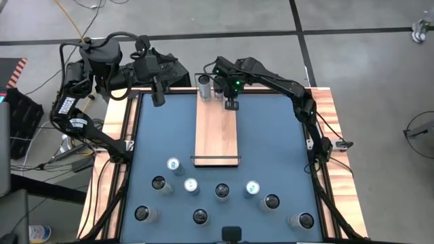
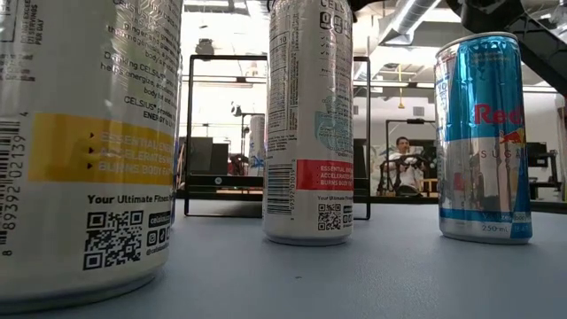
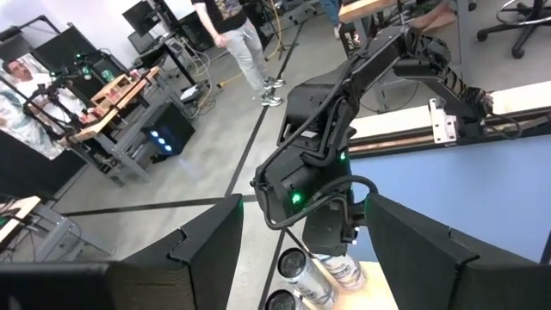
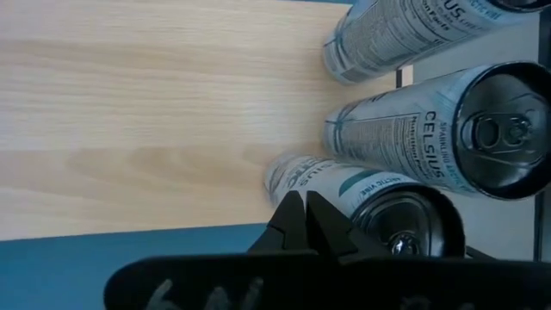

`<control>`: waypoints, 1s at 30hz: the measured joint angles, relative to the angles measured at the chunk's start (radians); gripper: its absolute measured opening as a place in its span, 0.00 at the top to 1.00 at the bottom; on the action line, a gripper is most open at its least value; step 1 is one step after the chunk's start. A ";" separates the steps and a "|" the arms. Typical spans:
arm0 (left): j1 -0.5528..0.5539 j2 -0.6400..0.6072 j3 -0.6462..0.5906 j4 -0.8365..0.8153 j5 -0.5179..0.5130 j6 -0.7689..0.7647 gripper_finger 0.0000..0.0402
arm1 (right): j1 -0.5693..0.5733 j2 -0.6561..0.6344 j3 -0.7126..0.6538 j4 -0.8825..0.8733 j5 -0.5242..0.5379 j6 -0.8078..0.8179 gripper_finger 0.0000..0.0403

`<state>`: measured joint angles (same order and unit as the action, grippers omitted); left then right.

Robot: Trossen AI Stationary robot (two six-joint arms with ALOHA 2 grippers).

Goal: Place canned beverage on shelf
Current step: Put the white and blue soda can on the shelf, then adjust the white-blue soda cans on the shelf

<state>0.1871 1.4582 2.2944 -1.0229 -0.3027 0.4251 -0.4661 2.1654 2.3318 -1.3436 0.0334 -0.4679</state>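
The shelf [image 1: 217, 129] is a light-wood board lying down the middle of the blue table, with a thin black rail [image 1: 215, 163] at its near end. Three tall silver cans [image 4: 413, 129] stand in a row on its far end; the high view shows two of them [image 1: 204, 83]. My right gripper [image 1: 232, 104] is shut and slants down from above, just beside the can at the row's right end [image 4: 344, 185], over the shelf's right edge. My left gripper [image 1: 157, 95] hangs open and empty over the table's far left corner. My right gripper's shut fingertips [image 4: 297, 211] stand right at the lower side of the right-end can [image 4: 327, 176] on the shelf, coming slantwise from above. I cannot tell whether they touch it. The can stands upright on the board.
Several more cans stand on the table's near half [image 1: 174, 164], [image 1: 252, 188], [image 1: 304, 220]; the low view shows three of them close up [image 2: 308, 124]. Wooden strips [image 1: 329, 115] edge the table. The shelf's middle [image 4: 155, 112] is bare wood. People show in the room beyond.
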 joint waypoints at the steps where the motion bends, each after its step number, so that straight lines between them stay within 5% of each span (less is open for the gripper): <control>1: 0.000 0.000 0.000 0.000 0.000 0.000 0.42 | -0.001 0.000 0.000 0.003 0.000 0.000 1.00; 18: 0.000 0.000 0.000 0.000 0.000 -0.008 0.42 | -0.061 -0.074 0.001 0.220 0.005 0.023 1.00; 30: 0.000 0.000 0.000 0.000 0.000 -0.023 0.42 | -0.150 -0.064 0.001 0.189 0.045 0.049 1.00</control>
<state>0.1871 1.4582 2.2944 -1.0229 -0.3023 0.4024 -0.6162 2.1018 2.3325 -1.1543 0.0788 -0.4191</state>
